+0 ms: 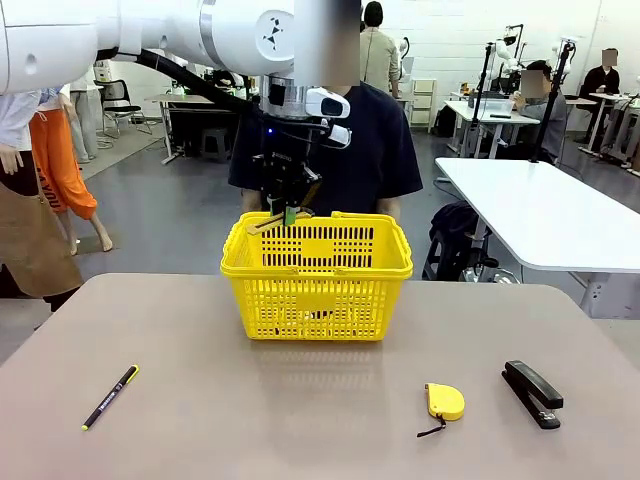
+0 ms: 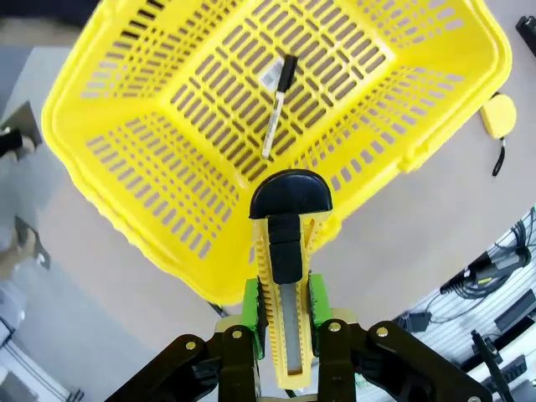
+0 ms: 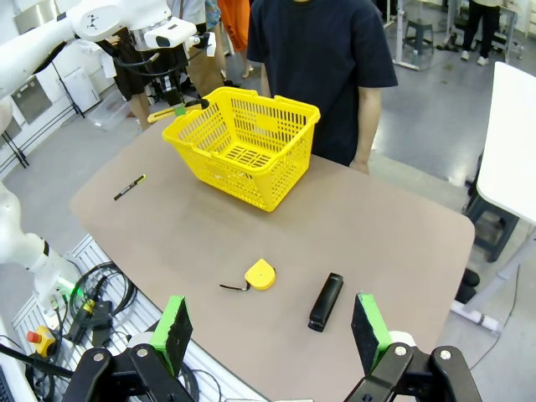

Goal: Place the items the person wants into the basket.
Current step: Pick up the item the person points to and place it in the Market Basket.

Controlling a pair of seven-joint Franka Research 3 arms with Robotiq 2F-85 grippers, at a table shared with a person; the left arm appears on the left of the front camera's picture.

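Note:
My left gripper (image 1: 288,212) hangs over the far left rim of the yellow basket (image 1: 317,275), shut on the yellow-and-black utility knife (image 2: 285,243). The knife lies lengthwise between the green pads, its black end pointing over the basket (image 2: 167,151). A white marker with a black cap (image 2: 276,105) lies on the basket floor. The thin black pen with yellow ends (image 1: 110,397) rests on the table at the near left. My right gripper (image 3: 270,335) stands open above the near table edge, holding nothing. The person (image 1: 370,150) in a navy T-shirt stands right behind the basket.
A small yellow tape measure (image 1: 444,401) and a black stapler (image 1: 531,393) lie on the near right of the brown table (image 1: 300,420). A white table (image 1: 540,210) stands off to the right, beyond the table's edge.

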